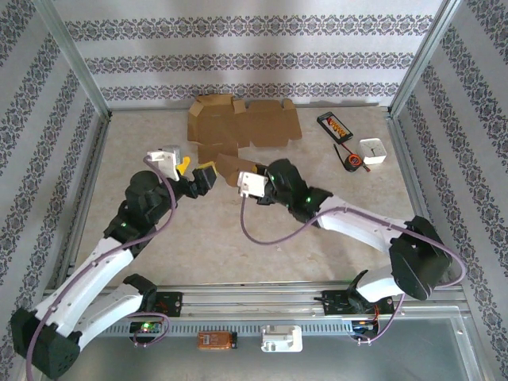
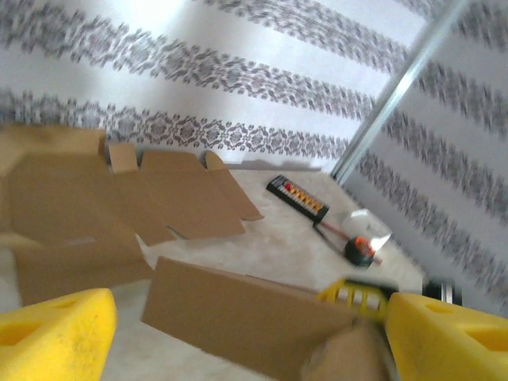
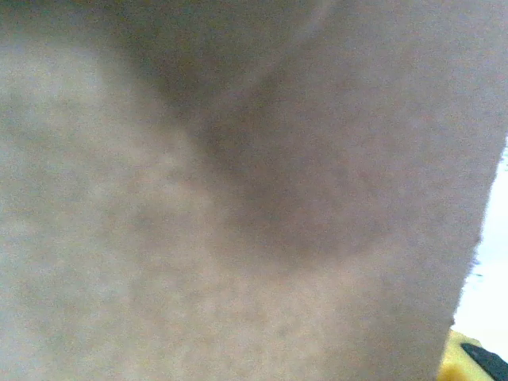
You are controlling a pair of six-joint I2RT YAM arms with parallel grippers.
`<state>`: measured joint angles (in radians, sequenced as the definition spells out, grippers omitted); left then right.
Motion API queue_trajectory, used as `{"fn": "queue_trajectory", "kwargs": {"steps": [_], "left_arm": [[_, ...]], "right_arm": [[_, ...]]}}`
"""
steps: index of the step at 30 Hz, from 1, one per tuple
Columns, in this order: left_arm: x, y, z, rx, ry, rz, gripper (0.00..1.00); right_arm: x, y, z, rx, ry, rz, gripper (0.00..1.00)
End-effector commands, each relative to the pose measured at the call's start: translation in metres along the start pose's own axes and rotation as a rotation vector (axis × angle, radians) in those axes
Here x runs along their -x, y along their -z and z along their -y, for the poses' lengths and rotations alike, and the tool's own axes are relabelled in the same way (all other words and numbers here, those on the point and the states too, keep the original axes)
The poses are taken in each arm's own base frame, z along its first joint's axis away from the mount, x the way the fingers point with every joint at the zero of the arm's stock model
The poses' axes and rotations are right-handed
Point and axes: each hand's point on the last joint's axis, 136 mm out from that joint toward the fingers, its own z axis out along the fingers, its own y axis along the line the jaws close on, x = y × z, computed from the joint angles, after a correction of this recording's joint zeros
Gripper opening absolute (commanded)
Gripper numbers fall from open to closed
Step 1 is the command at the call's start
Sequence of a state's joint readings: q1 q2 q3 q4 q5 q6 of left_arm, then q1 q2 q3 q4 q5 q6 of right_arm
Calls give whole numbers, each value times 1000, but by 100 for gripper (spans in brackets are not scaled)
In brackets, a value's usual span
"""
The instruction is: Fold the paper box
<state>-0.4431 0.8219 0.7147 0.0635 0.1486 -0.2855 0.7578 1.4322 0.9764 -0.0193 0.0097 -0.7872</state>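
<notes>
Cardboard box (image 1: 242,123) lies unfolded and flat at the far middle of the table (image 1: 198,246), with a separate piece of cardboard nearer, by the grippers. Left gripper (image 1: 196,170) has its yellow fingers (image 2: 55,333) wide apart, and nothing lies between them. Right gripper (image 1: 242,176) is at the separate piece's right end. Cardboard covers its camera, so I cannot tell whether it is apart or together.
</notes>
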Motion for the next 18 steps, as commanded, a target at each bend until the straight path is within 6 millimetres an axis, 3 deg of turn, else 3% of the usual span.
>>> {"fn": "queue_trajectory", "kwargs": {"steps": [1, 5, 8, 13, 18], "left_arm": [[-32, 20, 15, -117, -411, -154, 89], [-56, 47, 41, -325, -609, -221, 90], [-72, 62, 47, -413, -742, -273, 93], [-81, 74, 47, -449, -816, -330, 96], [-88, 76, 48, -477, -817, -353, 97]], "right_arm": [[-6, 35, -46, 362, -96, -98, 42], [2, 59, -56, 552, -79, -175, 43], [-3, 63, -59, 627, -65, -267, 42], [-14, 47, -65, 696, -15, -405, 43], [-7, 24, -68, 725, 5, -395, 45]]}}
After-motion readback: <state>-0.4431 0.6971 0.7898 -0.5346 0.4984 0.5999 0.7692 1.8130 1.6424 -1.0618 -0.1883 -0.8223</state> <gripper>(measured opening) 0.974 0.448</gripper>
